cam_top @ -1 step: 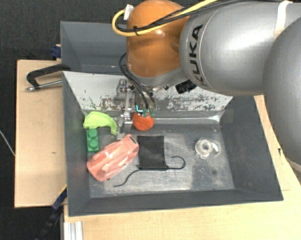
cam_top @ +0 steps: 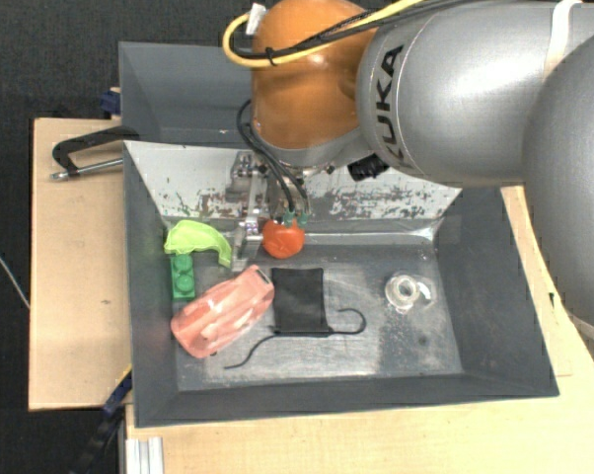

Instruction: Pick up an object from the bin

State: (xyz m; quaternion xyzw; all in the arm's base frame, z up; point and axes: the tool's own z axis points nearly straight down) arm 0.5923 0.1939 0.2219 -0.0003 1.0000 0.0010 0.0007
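— Inspector: Where is it sitting?
— Arm: A red toy tomato (cam_top: pixel 283 239) is lying at the bin's (cam_top: pixel 149 363) eleven o'clock, beneath my gripper (cam_top: pixel 272 223); clamp state, cannot tell. I'm judging it light, smooth, round: take it across the middle.

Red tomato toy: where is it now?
Camera view: the red tomato toy is by the bin's back wall, left of centre, right at the pincer, just behind the black pouch.

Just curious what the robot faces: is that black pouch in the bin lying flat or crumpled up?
Flat. The black pouch lies spread as a neat rectangle on the floor of the bin, with no folds or bunching visible.
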